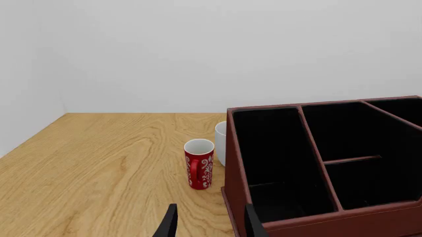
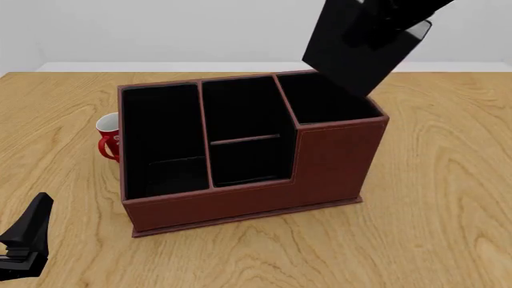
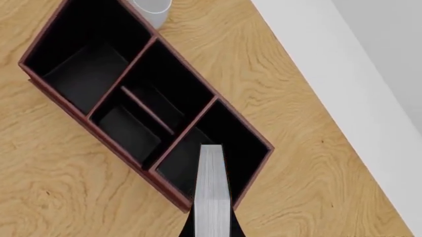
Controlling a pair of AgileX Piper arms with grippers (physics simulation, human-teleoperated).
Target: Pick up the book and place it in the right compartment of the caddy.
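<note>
The reddish-brown caddy (image 2: 240, 204) stands mid-table with its stepped front towards me. My right gripper (image 2: 382, 27) is shut on the black book (image 2: 356, 51) and holds it tilted in the air, its lower corner just above the back rim of the tall right compartment (image 2: 328, 99). In the right wrist view the book's white page edges (image 3: 212, 192) hang over that compartment (image 3: 234, 131), between my gripper's (image 3: 212, 229) fingers. My left gripper (image 1: 211, 224) is open and empty, low at the caddy's front left corner (image 1: 329, 222); it also shows in the front view (image 2: 24, 240).
A red-and-white mug (image 1: 198, 163) stands just left of the caddy, also seen in the front view (image 2: 108, 141). A plain white cup (image 1: 221, 143) stands behind it near the caddy's back left corner. A white wall bounds the table's far edge.
</note>
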